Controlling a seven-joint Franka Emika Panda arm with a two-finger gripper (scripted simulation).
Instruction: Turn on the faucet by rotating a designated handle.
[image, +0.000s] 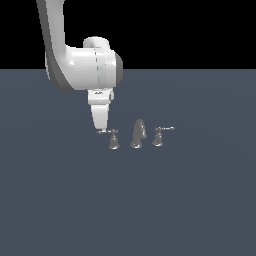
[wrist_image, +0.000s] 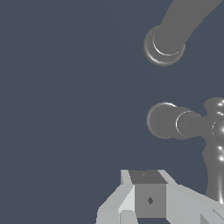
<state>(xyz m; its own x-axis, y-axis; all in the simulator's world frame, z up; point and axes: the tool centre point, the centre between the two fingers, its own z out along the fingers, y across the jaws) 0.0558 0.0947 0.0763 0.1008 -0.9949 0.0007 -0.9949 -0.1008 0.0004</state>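
We are looking across the exterior view from its left, where our white Franka arm is reaching down over the flat grey-blue floor (image: 60, 200). Our pale tapered gripper (image: 102, 130) is hanging with its tip right at the outer end of the thin level lever of the small grey metal handle with the flared bell-shaped base (image: 114, 140). Whether the tip is actually touching the lever we cannot tell at this size. The fingers are reading as one narrow wedge here, and the wrist view is showing only blocky grey finger parts (wrist_image: 148, 199) without a clear gap, so we cannot tell whether they are apart or together.

The lever is lying level, so we are judging the approach as done and the rotation itself as not yet begun; the whole turn is left.

Moving toward the exterior view's right, the taller curved tapered grey spout (image: 138, 134) is standing just beside the handle, between it and the twin grey handle with its lever tilted up rightward (image: 160, 135). Together they are forming the small shiny three-piece faucet. We are judging the spout as the nearest thing that a sweeping lever or finger could meet; nothing else is standing near.
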